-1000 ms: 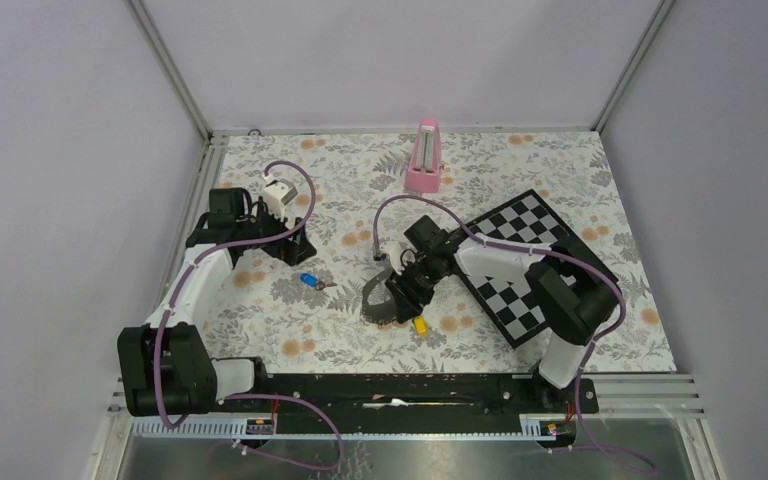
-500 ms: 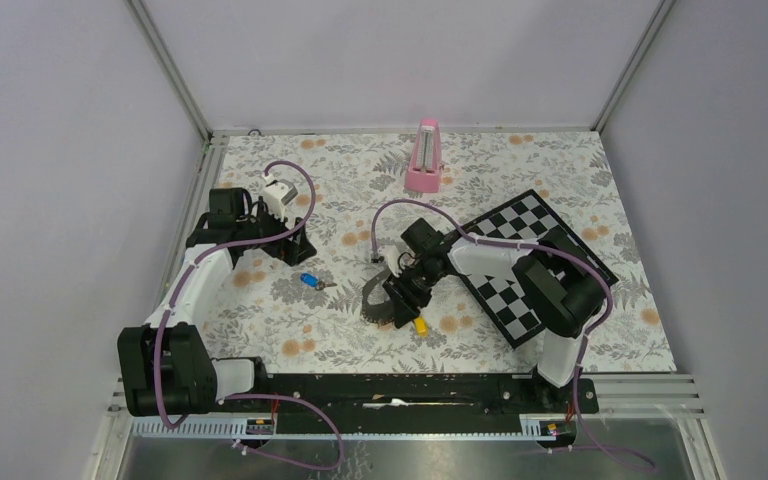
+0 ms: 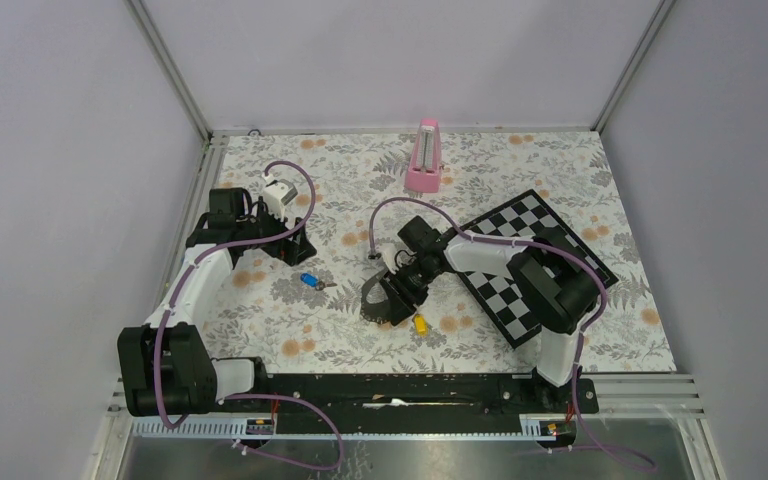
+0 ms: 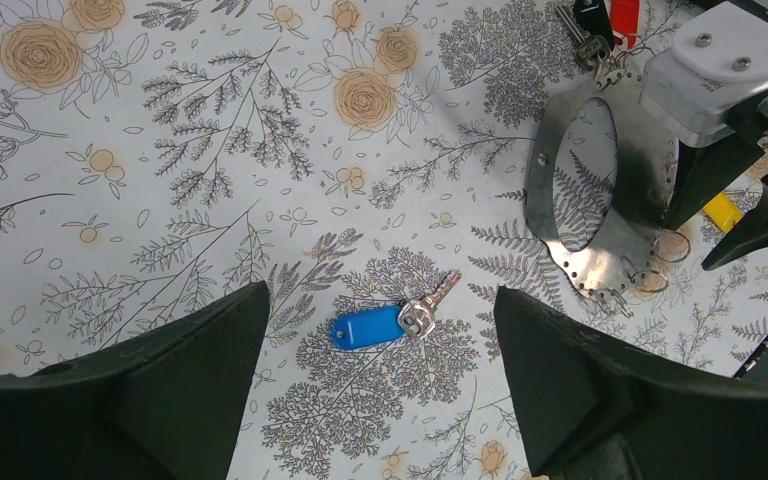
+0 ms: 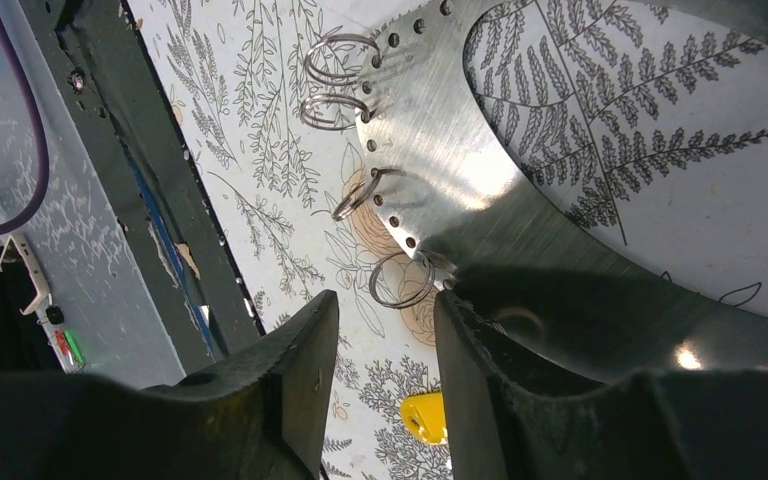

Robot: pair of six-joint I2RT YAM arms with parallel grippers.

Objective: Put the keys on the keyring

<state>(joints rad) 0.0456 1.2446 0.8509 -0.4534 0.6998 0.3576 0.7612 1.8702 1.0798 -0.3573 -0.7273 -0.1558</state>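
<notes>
Top view, left gripper (image 3: pixel 290 246): it is hanging over the far left part of the flowered table (image 3: pixel 260 330).
Top view, blue key (image 3: pixel 309 280): it is lying on the table just beside that gripper, not touched.
Top view, right gripper (image 3: pixel 396 300): it is pointing down at the keyring (image 3: pixel 371 295) in the middle of the table.
Top view, yellow key (image 3: pixel 420 323): it is lying just beside the right gripper, on the near side.
Top view, other things: a pink block (image 3: pixel 425 160) is standing at the far edge, and a checkered board (image 3: pixel 530 262) is lying under the right arm.
Left wrist, left gripper (image 4: pixel 380 292): its fingers are standing wide apart and holding nothing.
Left wrist, blue key (image 4: pixel 368 327): it is lying on the table between them, its blade pointing toward the keyring.
Left wrist, keyring (image 4: pixel 540 200): the flat grey loop is lying on the table, with a red piece (image 4: pixel 623 15) at its far end.
Right wrist, right gripper (image 5: pixel 385 305): its fingers are standing a little apart with nothing between them. I cannot tell if one is touching the loop.
Right wrist, keyring (image 5: pixel 480 170): four silver rings (image 5: pixel 360 192) are hanging in the holes of its edge.
Right wrist, yellow key (image 5: pixel 425 415): it is showing in the gap, on the table.
</notes>
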